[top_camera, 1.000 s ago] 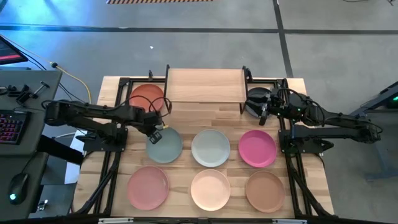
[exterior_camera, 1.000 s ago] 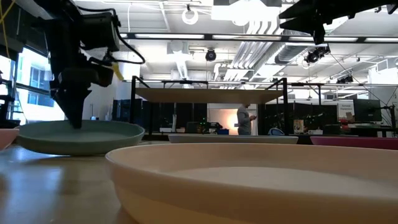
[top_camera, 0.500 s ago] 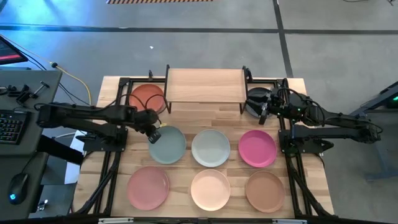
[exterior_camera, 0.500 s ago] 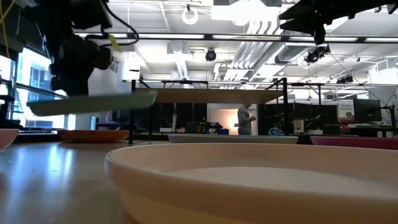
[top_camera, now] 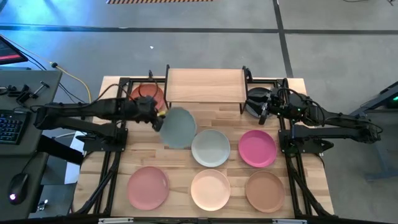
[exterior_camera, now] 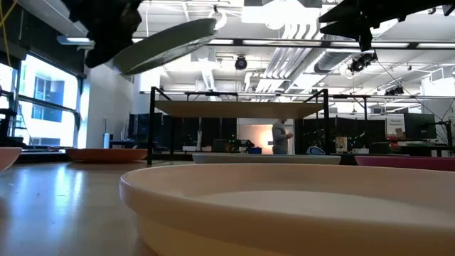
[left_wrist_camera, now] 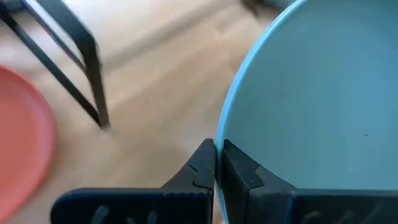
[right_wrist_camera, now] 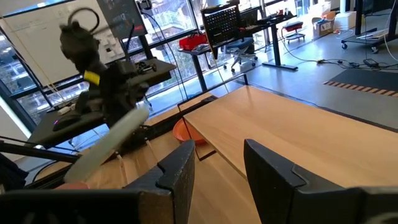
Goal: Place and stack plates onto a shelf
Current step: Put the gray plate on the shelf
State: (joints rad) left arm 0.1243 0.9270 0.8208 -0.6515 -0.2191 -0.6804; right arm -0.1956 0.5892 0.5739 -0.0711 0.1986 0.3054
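So the left pincer (top_camera: 159, 117) was pinched tight on the rim of the sage green plate (top_camera: 178, 127), which hung tilted in the air off the worktop (top_camera: 224, 115), just in front of the shelf (top_camera: 205, 85) near its left-front leg. From the pincer the plate stuck out toward the right arm's side, w/ the shelf top just behind it and lower down, so imo the next move was basically swing back over that front edge. The tilt looked like the thing to watch, prob needs levelling first. Orange plate (top_camera: 145, 94) sat left of the shelf, right beside it. Right pincer (top_camera: 262, 106) was part open, holding nothing, parked over the dark grey plate (top_camera: 256, 99) just right of the shelf. Left arm was obv the one in play.
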